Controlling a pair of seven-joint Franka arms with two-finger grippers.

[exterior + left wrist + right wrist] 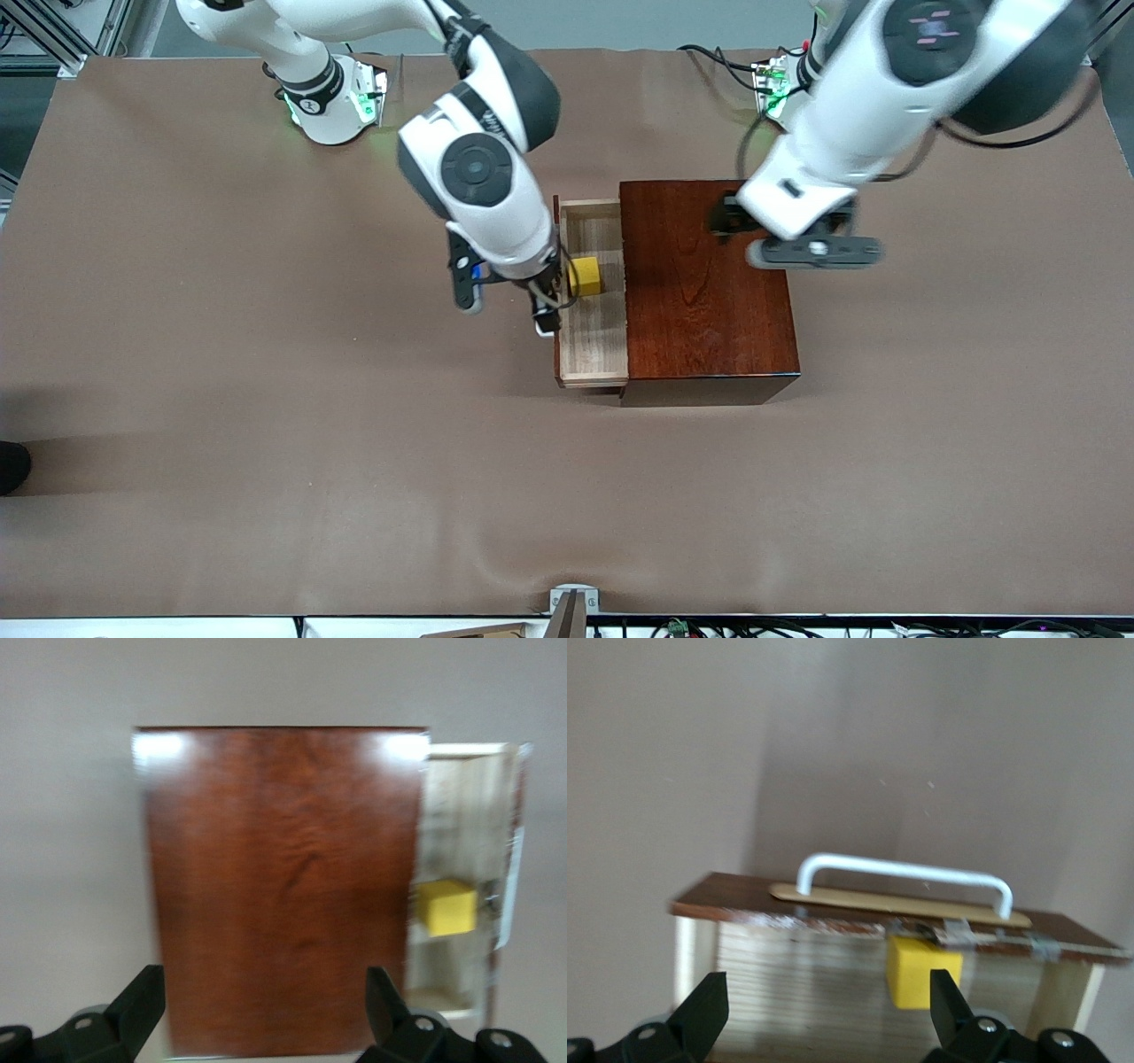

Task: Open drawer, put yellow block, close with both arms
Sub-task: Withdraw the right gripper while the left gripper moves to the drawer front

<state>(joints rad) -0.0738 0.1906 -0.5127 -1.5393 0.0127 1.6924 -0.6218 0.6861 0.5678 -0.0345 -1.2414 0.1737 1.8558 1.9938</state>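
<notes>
One yellow block (pixel 586 276), one open drawer (pixel 592 341), two arms for you to check.
Front view: you see the block lying in the drawer, which is pulled out of the one mahogany box (pixel 706 292) toward the right arm's end of the table; the right gripper (pixel 505 310) hangs over the drawer's front edge with fingers spread and empty, and the left gripper (pixel 815 251) hovers over the box. Left wrist view: you find its two fingers (pixel 133 1005) released, holding nothing, above the box lid. Right wrist view: you see one white handle (pixel 904 875) on the drawer front, the block just inside it.
</notes>
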